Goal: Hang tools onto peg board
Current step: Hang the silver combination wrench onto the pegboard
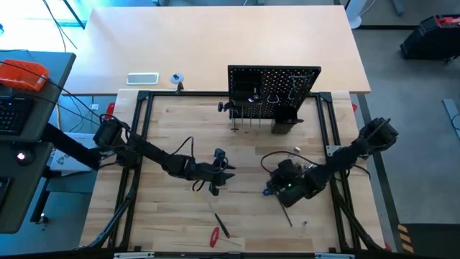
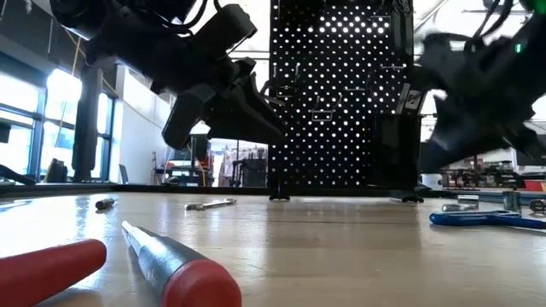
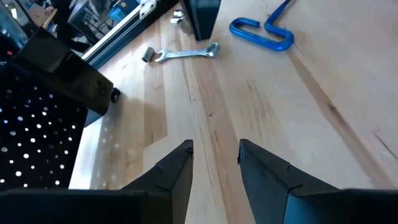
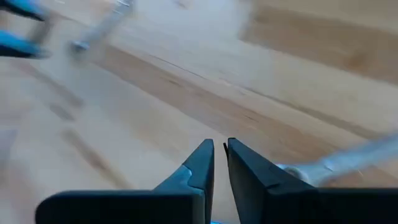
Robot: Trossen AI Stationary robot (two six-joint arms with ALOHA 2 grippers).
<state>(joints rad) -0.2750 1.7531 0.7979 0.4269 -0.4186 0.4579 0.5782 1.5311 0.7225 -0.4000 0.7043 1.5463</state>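
Observation:
The black peg board (image 1: 273, 90) stands upright on its feet at the table's far side, with hooks and a small black bin (image 1: 284, 121) on it. My left gripper (image 3: 214, 149) hovers open over bare wood at mid-table (image 1: 219, 173), holding nothing. My right gripper (image 4: 219, 152) is low over the table right of centre (image 1: 277, 188), its fingers almost together. Lying flat on the wood are a silver wrench (image 3: 183, 54), a blue-handled hex key (image 3: 261, 31) and a red-handled screwdriver (image 1: 214, 236). My right gripper has nothing visible between its fingertips. A blurred silver tool shaft (image 4: 339, 163) lies on the table right beside one finger (image 4: 261, 177). I cannot tell whether that finger touches it.
A second red-ended tool (image 2: 188, 277) lies next to the screwdriver (image 2: 51, 269) near the front edge. A thin dark tool (image 1: 287, 214) and a small metal bit (image 1: 305, 224) lie near the right gripper. The black frame rails (image 1: 136, 144) border the wood.

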